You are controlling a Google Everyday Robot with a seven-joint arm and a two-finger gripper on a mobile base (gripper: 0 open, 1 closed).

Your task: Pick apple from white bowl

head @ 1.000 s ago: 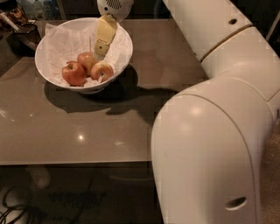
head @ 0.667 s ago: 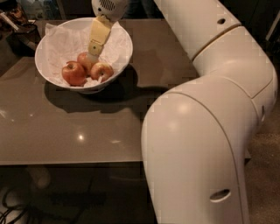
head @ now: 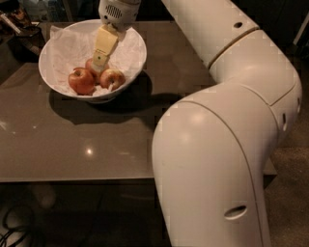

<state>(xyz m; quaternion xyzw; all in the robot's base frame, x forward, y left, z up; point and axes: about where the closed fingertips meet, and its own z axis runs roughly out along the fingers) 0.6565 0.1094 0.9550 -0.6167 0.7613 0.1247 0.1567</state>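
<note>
arm: huge glossy white robot arm (head: 227, 144), fills the whole right side of the view, bulky elbow up front, upper links running back + left to above the bowl

table: glossy grey-brown flat tabletop (head: 72, 140), couple of light glints on it, dark bowl shadow spread just below and right of the bowl

bowl: large wide round white bowl (head: 137, 53) w/ sloping sides, upright on the far-left part of the table, lined w/ crumpled white paper (head: 67, 48)

wrist: white vented wrist housing (head: 116, 9) at top edge of view, over the bowl's back rim

gripper: cream-yellow gripper (head: 100, 58) hanging under that housing, angled down into the bowl, tip low among the fruit, right in front of the back apple and just up-left of the pale one

gripper state: wide or narrow, can't tell from this angle; grip on anything, can't tell either

target: small round pale apple (head: 112, 78), yellow-orange skin w/ red blush, down in the bowl on the paper, front-right of the three, near the bowl's front wall

neighbour 1: deeper all-red apple (head: 81, 80), front-left, just beside the pale one

neighbour 2: orange-red apple (head: 91, 65), behind the other two, partly hidden by the gripper

misc: dark clutter (head: 19, 29) past the table's top-left corner, too dim to ID; dark cable (head: 12, 226) looped on the floor bottom-left
</note>
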